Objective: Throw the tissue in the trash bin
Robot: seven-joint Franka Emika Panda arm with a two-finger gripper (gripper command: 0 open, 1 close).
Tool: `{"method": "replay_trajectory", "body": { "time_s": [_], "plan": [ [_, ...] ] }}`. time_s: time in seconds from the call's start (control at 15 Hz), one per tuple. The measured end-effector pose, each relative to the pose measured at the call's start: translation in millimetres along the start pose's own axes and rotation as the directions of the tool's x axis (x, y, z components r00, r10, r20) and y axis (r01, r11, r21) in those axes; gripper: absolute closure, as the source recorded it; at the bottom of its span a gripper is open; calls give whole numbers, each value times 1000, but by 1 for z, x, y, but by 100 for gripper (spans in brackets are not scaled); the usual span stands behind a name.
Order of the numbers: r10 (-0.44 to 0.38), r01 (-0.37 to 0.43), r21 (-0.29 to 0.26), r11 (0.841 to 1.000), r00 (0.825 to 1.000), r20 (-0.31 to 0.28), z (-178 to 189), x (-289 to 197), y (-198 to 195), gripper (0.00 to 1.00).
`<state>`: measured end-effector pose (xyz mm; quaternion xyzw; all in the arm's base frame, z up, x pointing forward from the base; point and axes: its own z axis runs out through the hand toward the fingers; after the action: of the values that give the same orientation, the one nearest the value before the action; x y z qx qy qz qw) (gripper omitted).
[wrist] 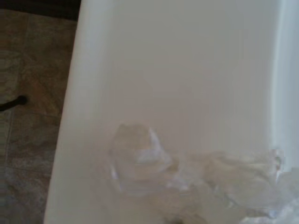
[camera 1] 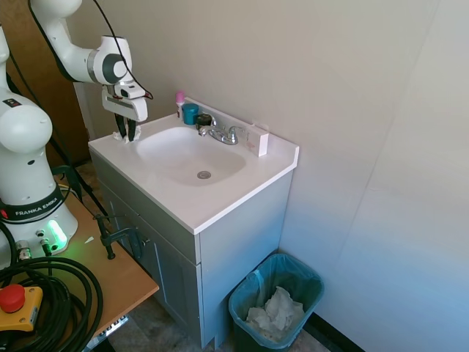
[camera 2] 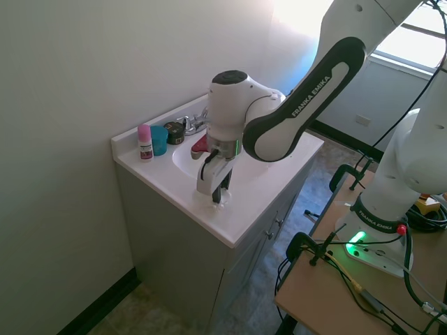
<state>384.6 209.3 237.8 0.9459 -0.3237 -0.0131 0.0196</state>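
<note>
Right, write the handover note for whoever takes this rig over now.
Gripper: fingers shut on the tissue, low over the front corner of the vanity counter; whether the wad has left the surface, I cannot tell.
Trash bin: on the floor beside the cabinet, teal bag inside, white crumpled tissues already in it.
Done: tissue grasped.
Left: lift it, carry it across the sink and over the bin, then open the fingers.
</note>
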Motion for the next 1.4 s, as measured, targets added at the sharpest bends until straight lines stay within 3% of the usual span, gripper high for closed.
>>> {"method": "replay_trajectory", "body": {
  "time_s": [0.47,0.67,0.8,0.93,1.07,1.13,1.27,1.4],
  "plan": [
    [9,-9,9,1000,999,32,-4,18,4,100],
    [23,-24,38,999,999,30,-15,28,2,100],
    [42,-42,92,995,999,0,-45,39,-3,100],
    [84,-75,165,983,995,-47,-101,59,-4,100],
    [166,-144,253,957,984,-69,-162,88,7,100],
    [217,-188,307,933,974,-66,-192,109,20,100],
    [326,-278,405,871,944,-52,-241,157,67,100],
    [451,-385,474,792,892,-28,-274,205,134,100]
  ]
}}
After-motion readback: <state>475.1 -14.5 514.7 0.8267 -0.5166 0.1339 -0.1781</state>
